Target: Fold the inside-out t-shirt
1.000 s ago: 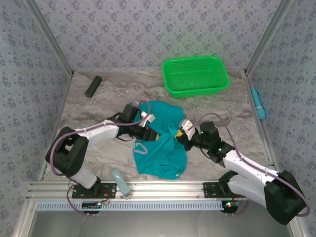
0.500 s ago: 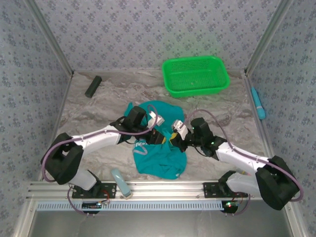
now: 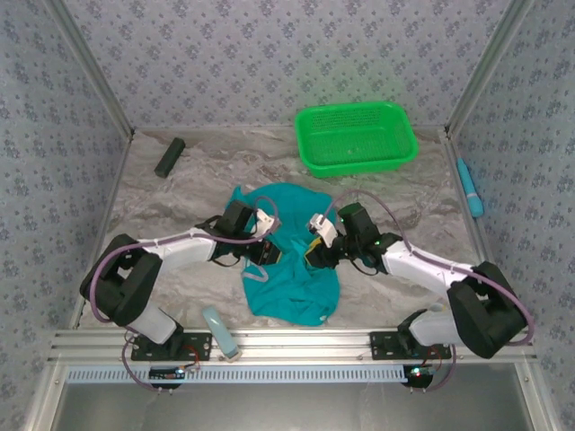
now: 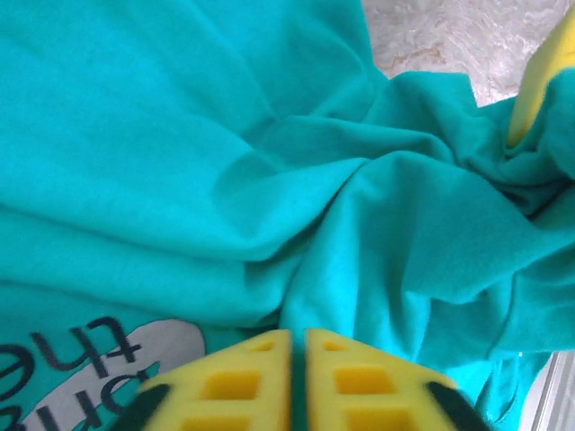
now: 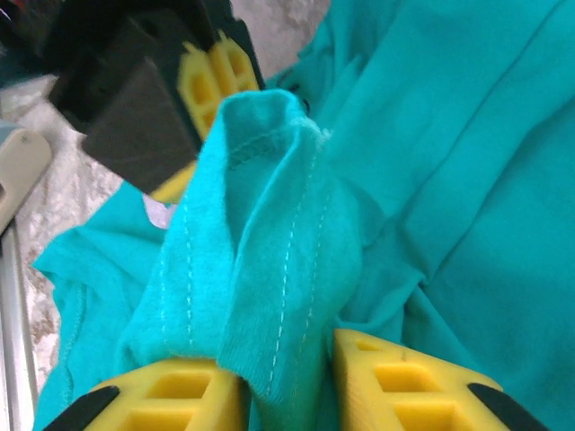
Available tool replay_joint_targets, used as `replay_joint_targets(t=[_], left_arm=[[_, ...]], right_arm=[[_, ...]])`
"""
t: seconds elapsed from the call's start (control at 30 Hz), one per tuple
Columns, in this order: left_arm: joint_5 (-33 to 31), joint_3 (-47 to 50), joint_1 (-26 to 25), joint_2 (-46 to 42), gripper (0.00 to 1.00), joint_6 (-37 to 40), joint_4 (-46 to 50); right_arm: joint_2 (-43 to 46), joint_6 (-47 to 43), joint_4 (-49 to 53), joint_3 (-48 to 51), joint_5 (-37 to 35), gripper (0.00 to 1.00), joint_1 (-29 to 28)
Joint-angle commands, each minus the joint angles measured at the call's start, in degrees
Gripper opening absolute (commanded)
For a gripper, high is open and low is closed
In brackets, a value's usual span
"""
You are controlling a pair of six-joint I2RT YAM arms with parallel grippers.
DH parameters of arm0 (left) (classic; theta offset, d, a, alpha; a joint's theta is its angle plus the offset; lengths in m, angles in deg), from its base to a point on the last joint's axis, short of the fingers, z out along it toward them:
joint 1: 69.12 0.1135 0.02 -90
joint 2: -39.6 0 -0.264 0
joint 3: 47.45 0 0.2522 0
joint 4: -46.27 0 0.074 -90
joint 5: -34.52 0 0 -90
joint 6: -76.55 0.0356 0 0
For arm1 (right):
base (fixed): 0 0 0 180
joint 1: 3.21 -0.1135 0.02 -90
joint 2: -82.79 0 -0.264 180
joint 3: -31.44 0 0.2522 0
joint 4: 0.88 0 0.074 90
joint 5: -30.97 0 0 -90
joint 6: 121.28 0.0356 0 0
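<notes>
Marbled grey tabletop (image 3: 180, 193), patterned walls (image 3: 269, 54) around; green basket (image 3: 357, 137) at far right; teal t-shirt (image 3: 292, 287) crumpled at table centre toward near edge, stitched seams facing outward; printed white label (image 4: 99, 359) beside left fingertips; left gripper (image 3: 268, 254) slightly open just above the cloth; right gripper (image 3: 312, 254) open around stitched hem fold; both grippers near each other over shirt's middle
</notes>
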Motion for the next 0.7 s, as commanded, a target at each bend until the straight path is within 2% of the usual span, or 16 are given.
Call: replay_joint_targets(t=[0.0, 0.07, 0.17, 0.23, 0.4, 0.47, 0.67], left_arm=[[2.91, 1.11, -0.17, -3.23, 0.27, -3.35, -1.78], [3.05, 0.94, -0.17, -4.45, 0.36, -8.53, -2.56], [2.30, -0.14, -0.30, -5.60, 0.46, -16.86, -4.70], [1.30, -1.65, -1.00, -5.03, 0.51, -21.35, -5.99], [-2.07, -6.52, -3.96, 0.39, 0.54, -27.22, -6.60], [-3.18, -7.93, -4.59, 2.73, 0.51, -27.40, -5.48], [-10.70, -9.68, -5.87, 6.63, 0.25, -23.35, 1.99]], right_arm=[[-3.53, 3.42, 3.84, -1.68, -2.37, 0.33, 0.81], [-5.47, 8.51, 0.74, -1.72, -4.43, 0.34, 0.67], [-6.79, 14.84, -4.01, -1.10, -3.80, 0.35, -0.67], [-6.81, 16.60, -4.37, -1.31, -7.00, 0.37, -2.47], [-6.03, 18.31, -4.16, -2.03, -16.67, 0.38, -7.77], [-4.75, 18.78, -4.00, -1.80, -18.91, 0.39, -8.30], [0.05, 18.17, 0.16, 0.09, -22.43, 0.40, -6.65]])
